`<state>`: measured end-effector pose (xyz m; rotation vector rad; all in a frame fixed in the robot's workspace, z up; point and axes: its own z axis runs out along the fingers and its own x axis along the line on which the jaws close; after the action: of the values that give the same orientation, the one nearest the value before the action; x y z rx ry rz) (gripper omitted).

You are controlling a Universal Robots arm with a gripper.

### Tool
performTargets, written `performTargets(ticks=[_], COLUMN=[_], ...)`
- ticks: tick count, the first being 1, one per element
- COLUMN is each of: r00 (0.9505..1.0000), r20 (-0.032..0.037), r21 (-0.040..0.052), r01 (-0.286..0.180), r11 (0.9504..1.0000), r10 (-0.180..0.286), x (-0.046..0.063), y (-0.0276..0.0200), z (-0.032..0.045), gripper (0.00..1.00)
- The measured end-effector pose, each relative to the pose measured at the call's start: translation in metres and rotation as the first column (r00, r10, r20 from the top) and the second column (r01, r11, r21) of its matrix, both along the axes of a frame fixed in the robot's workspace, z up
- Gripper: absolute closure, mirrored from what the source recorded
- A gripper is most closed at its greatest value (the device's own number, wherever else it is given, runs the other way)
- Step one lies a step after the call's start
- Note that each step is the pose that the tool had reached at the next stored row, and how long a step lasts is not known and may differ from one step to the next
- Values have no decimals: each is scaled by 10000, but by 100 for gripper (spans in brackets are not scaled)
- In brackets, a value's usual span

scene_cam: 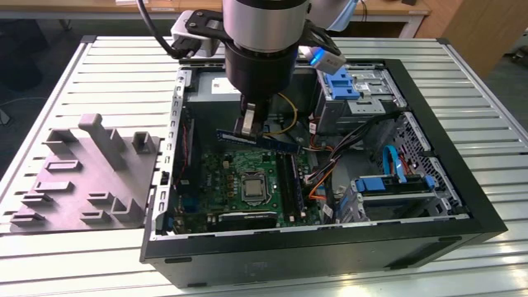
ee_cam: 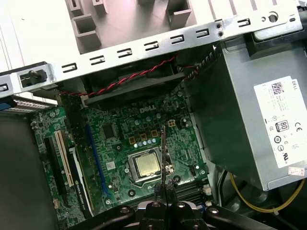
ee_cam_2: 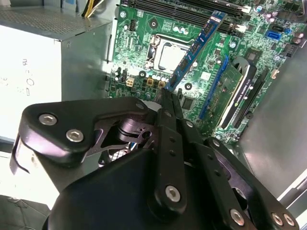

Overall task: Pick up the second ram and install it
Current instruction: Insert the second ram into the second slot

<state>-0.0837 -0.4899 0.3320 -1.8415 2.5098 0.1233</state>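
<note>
While fingers (scene_cam: 247, 119) grip the second ram (scene_cam: 276, 142), slatted table (scene_cam: 99, 68), wooden desk (scene_cam: 396, 7).

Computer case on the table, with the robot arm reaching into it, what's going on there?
A robot arm is working inside the open computer case. Its gripper is shut near the middle of the second ram, a long dark stick, and holds it in the air over the green motherboard, near the processor socket. The stick is not seated in a slot yet. A grey fixture block lies on the table beside the case, at the exterior view's left.
</note>
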Motion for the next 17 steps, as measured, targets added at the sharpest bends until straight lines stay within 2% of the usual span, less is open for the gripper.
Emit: performTargets(ticks=[13,17], r00=[9990,9974], r20=[0,0], r21=[0,0], r01=[449,722], r11=[9990,9974], r10=[-449,-722], x=[0,0], y=[0,0], z=[-1,-4], gripper=[89,89])
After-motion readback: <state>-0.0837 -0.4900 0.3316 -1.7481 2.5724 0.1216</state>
